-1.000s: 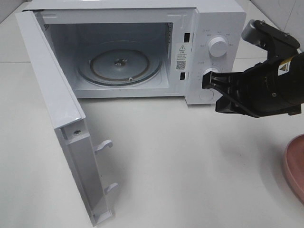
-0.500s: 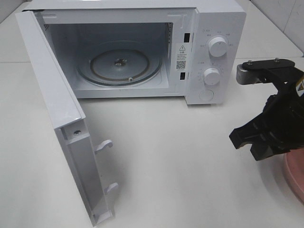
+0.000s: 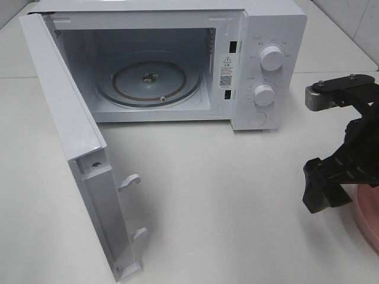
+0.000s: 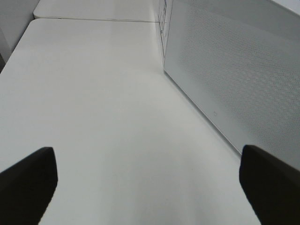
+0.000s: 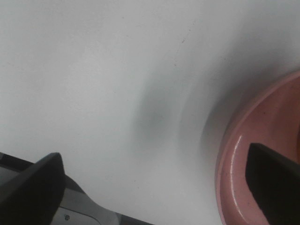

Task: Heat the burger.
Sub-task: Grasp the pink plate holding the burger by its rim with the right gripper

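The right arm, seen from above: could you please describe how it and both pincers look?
The right arm is black and angular, topped by a bracket with a grey end and small screws. The right pincer and left pincer both show dark, blunt, wedge-shaped fingers.

- A plain white worktop [image 3: 237, 201] fills the exterior high view.
- A white microwave [image 3: 269, 23] stands on it at 12 o'clock, with its door [image 3: 65, 118] swung open toward 8 o'clock.
- A round pink plate [image 3: 368, 216] rests at 4 o'clock, cut off by the frame edge.
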Motion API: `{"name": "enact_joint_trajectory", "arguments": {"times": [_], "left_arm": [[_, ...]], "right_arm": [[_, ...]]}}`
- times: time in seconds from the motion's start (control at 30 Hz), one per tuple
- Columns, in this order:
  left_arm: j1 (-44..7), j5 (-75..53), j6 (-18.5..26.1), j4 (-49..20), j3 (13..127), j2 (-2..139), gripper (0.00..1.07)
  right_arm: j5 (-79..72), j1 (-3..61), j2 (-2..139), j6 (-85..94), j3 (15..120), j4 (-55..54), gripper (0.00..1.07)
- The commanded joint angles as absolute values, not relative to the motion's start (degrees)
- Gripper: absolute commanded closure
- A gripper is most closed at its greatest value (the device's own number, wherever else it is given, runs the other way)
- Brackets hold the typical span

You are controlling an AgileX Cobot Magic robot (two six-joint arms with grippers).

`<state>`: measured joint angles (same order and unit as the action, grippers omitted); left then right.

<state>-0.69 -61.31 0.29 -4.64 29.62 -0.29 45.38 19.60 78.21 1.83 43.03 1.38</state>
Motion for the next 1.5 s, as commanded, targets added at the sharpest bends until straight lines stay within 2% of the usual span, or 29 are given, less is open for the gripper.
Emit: {"name": "enact_joint_trajectory", "arguments": {"times": [0.03,0.27,0.4,0.7,0.97,1.13,1.5], "left_arm": [[-1.03,-61.31,0.40,-4.93,29.62,-1.15,0.09],[-1.03,-61.31,0.40,-4.93,29.62,-1.15,0.09],[-1.03,-61.31,0.40,-4.93,29.62,-1.15,0.09],[-1.03,-61.31,0.40,-4.93,29.62,-1.15,0.09],[-1.03,-61.31,0.40,-4.93,29.62,-1.15,0.09],[-1.03,-61.31,0.40,-4.93,29.62,-1.15,0.09],[-1.03,-61.31,0.40,-4.93,29.62,-1.15,0.09]], "right_arm": [[47.61,15.99,77.81,3.09,43.26,2.12,0.10],[48.53,10.31,77.81,1.83,43.26,4.47,0.13],[47.61,6.36,77.81,1.72,43.20,4.47,0.20],[39.08,4.13,78.67,1.32,39.13,4.41,0.33],[37.53,4.13,78.67,1.09,37.07,5.39,0.32],[33.80,4.13,78.67,0.63,34.95,5.96,0.26],[33.46,4.13,84.28,1.66,33.69,2.41,0.27]]}}
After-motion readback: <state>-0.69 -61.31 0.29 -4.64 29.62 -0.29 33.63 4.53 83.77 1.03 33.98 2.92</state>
